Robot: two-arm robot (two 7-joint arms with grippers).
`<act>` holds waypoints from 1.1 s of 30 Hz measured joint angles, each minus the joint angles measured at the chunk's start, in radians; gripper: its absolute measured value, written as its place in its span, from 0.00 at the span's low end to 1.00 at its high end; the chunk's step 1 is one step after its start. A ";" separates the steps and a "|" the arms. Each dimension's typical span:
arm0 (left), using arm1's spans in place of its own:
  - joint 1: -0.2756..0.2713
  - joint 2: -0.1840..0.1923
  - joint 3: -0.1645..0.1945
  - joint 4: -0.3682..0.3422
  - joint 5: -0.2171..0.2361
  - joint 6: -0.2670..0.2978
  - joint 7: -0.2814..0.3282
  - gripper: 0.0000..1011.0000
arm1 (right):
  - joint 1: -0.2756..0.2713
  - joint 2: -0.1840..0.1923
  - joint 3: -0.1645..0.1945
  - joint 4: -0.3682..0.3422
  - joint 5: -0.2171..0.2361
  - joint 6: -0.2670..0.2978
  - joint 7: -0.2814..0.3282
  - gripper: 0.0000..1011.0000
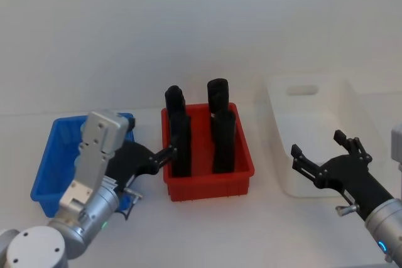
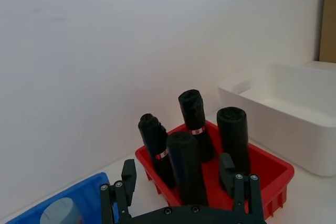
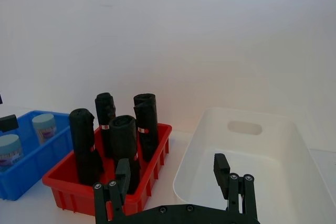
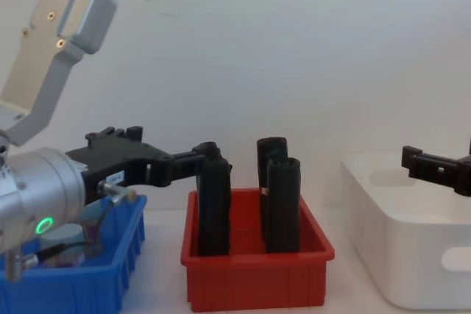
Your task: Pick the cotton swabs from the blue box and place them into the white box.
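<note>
The blue box point(image 1: 49, 167) sits at the left of the table. Two cotton swabs tubs point(image 3: 44, 127) point(image 3: 9, 150) with pale blue lids stand inside it, and one lid point(image 2: 62, 211) shows in the left wrist view. My left gripper point(image 1: 151, 147) hovers over the blue box's right side, open and holding nothing, with its fingers reaching toward the red bin. The white box point(image 1: 276, 101) stands at the right and looks empty. My right gripper point(image 1: 317, 144) hangs open over its front part, also holding nothing.
A red bin point(image 1: 210, 186) stands between the two boxes and holds several tall black rolls point(image 1: 218, 92) upright. One left finger point(image 4: 210, 161) is close to the nearest roll. A white wall rises behind the table.
</note>
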 joint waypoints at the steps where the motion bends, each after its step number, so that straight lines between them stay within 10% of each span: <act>1: 0.000 0.000 0.000 0.000 0.000 0.000 0.000 0.99 | 0.000 0.000 0.000 0.000 0.000 0.000 0.000 0.99; 33: -0.105 0.021 -0.102 0.283 -0.087 0.081 -0.073 0.99 | 0.000 0.000 0.000 0.000 0.000 0.000 0.000 0.99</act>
